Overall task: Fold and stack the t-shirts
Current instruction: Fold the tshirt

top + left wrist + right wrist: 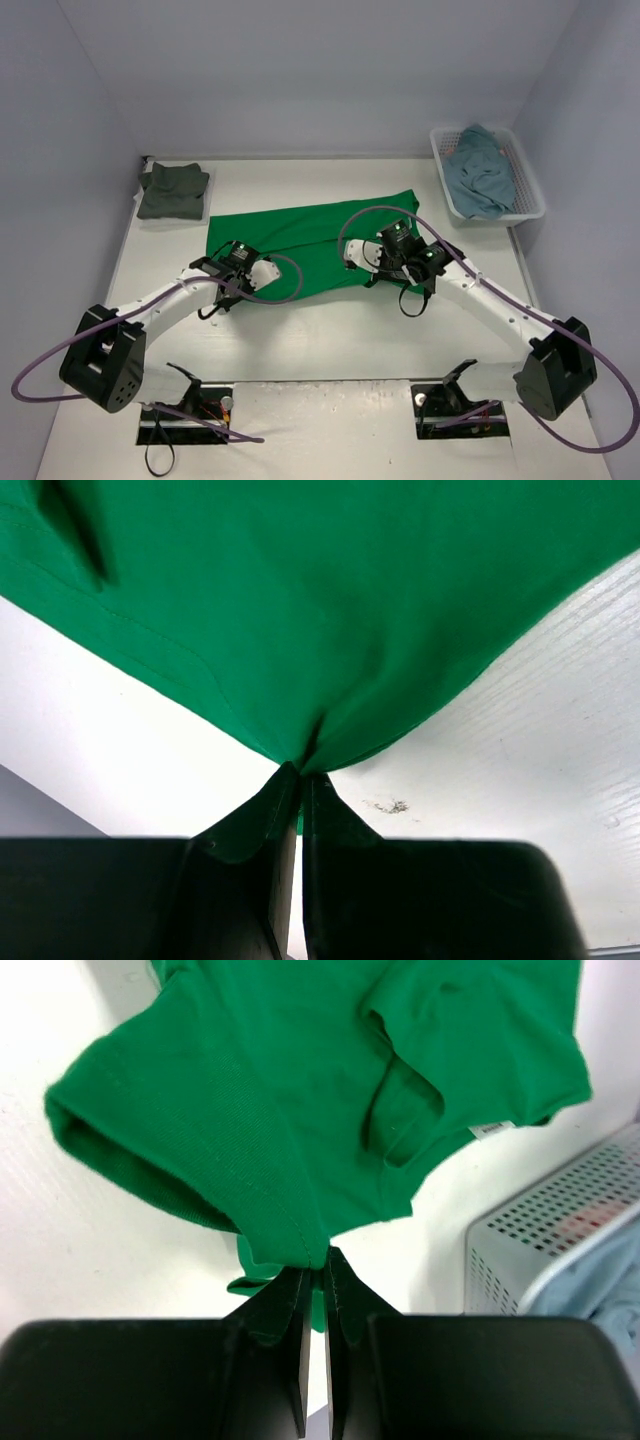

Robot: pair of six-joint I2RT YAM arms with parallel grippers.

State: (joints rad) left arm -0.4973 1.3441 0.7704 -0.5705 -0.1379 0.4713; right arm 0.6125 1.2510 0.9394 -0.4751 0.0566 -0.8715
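A bright green t-shirt [300, 240] lies spread across the middle of the table. My left gripper [262, 272] is shut on its near left edge, and the cloth [330, 630] bunches at the fingertips. My right gripper [368, 262] is shut on a sleeve hem of the same shirt [300, 1120] at its near right. A folded dark grey-green t-shirt [173, 190] lies at the far left. A teal-blue t-shirt [482, 170] sits crumpled in the basket. No white shirt is in view.
A white mesh basket [530, 200] stands at the far right; its corner shows in the right wrist view [560, 1230]. Grey walls close in the table on the left, back and right. Purple cables loop from both arms.
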